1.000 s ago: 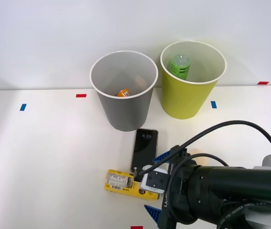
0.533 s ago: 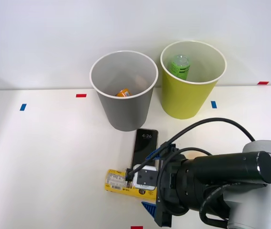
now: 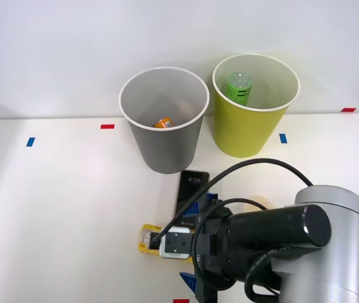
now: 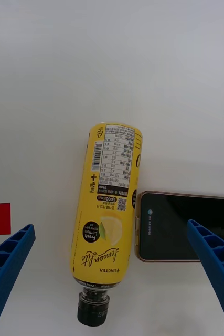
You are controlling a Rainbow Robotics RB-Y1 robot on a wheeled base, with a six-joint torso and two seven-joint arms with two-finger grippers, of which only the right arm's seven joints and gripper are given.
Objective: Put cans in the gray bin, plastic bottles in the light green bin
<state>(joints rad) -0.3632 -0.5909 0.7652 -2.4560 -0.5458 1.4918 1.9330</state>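
A small plastic bottle with a yellow label (image 4: 109, 210) and black cap (image 4: 93, 308) lies on its side on the white table. My right gripper (image 4: 110, 226) hangs open above it, one blue finger (image 4: 7, 265) on each side, touching nothing. In the front view only the bottle's end (image 3: 146, 238) shows past my gripper (image 3: 192, 242). The gray bin (image 3: 164, 148) stands behind with an orange can (image 3: 163, 123) inside. To its right, the light green bin (image 3: 250, 129) holds a green bottle (image 3: 238, 87).
A black smartphone (image 4: 188, 226) (image 3: 192, 188) lies right beside the yellow bottle, its screen lit, between bottle and gray bin. A red tape mark (image 4: 1, 218) sits on the table on the bottle's other side. More red and blue marks dot the table.
My right arm has moved left over the yellow bottle, which now shows less in the front view. The bottle, phone and bins have not moved.
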